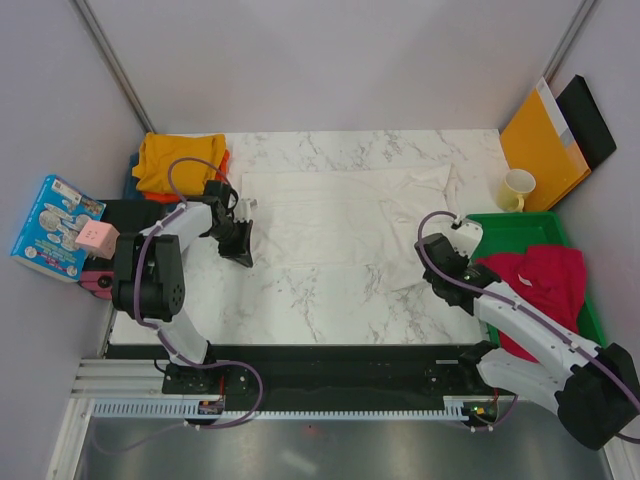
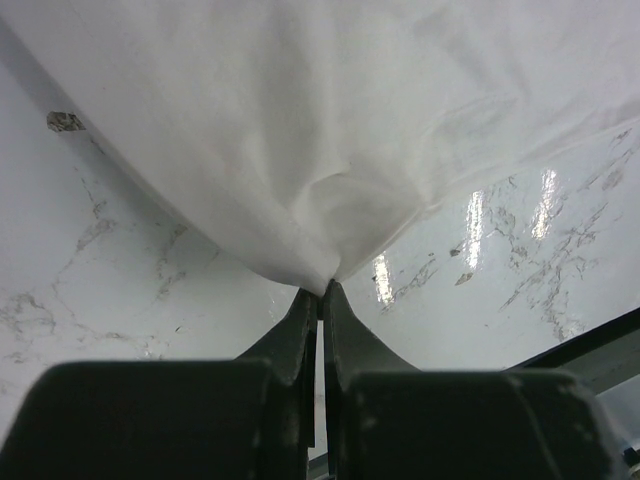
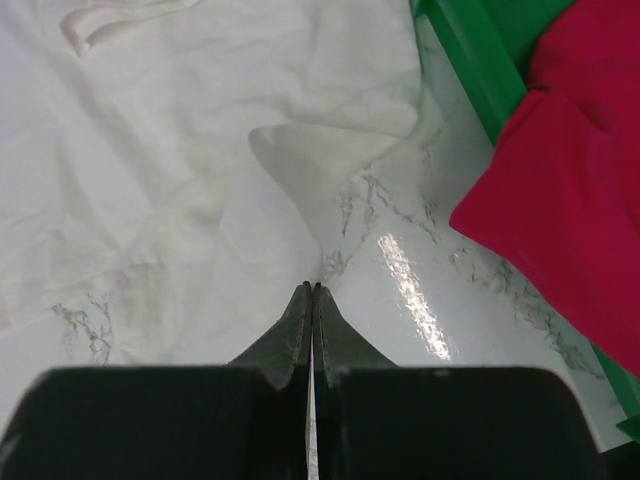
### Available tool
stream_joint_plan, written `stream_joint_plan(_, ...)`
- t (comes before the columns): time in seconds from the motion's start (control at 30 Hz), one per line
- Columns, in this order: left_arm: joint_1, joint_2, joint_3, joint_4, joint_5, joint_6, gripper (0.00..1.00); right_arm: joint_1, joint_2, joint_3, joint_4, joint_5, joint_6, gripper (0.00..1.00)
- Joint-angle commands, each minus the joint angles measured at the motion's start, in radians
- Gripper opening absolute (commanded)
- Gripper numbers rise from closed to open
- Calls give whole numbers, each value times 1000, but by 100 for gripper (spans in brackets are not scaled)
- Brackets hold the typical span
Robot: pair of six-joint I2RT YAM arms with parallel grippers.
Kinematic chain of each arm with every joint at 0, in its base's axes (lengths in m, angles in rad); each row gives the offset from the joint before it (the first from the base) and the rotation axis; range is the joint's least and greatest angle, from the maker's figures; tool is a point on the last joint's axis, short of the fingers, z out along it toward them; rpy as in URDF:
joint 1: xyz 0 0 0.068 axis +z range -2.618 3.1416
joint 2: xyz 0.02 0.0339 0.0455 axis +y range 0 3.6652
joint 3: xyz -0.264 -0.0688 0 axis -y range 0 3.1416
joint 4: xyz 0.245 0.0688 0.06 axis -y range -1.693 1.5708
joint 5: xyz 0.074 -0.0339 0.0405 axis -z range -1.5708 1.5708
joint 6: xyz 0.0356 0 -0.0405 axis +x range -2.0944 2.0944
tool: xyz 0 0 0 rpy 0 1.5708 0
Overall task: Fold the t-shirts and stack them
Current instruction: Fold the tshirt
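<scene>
White t-shirt (image 1: 340, 215) lies spread across the far half of the tabletop (image 1: 310, 305). It reaches from near the mustard t-shirt (image 1: 180, 160) piled at the far left to just short of the green tray (image 1: 510, 222) on the right.

The left end effector (image 2: 321, 290) is clenched on the white shirt's left edge, with a peak of cloth gathered into its tips. The right end effector (image 3: 312, 288) is pressed shut low over the marble at the shirt's near-right edge. The hem runs right up to its tips, but whether any cloth is caught cannot be told.

The step in hand looks like taking both ends for a fold. To do it well, I judge the right grip should be proved first: a small lift will show whether the cloth follows. Both ends should then rise together and travel evenly, taut enough that the cloth does not bunch. The right arm should keep off the crimson t-shirt (image 3: 560, 170) hanging over the tray's rim.
</scene>
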Motion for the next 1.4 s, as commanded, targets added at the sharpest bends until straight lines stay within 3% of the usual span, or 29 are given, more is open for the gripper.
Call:
stream_joint_plan(0.0, -3, -32, -7, 5, 17, 0, 2, 5, -23, -19, -50, 25, 44, 0)
stream_joint_plan(0.37, -3, -63, -30, 10, 10, 2, 2, 15, -166, -44, -156, 10, 119, 0)
stream_joint_plan(0.9, 7, -152, -58, 4, -9, 13, 2, 51, -272, 59, -326, 17, 194, 0)
stream_joint_plan(1.2, 66, -157, -33, -13, 0, 14, 2, 64, -269, 82, -343, 48, 216, 0)
stream_joint_plan(1.37, 80, -154, 42, -16, 13, -6, 2, 64, -186, 148, -307, 100, 167, 0)
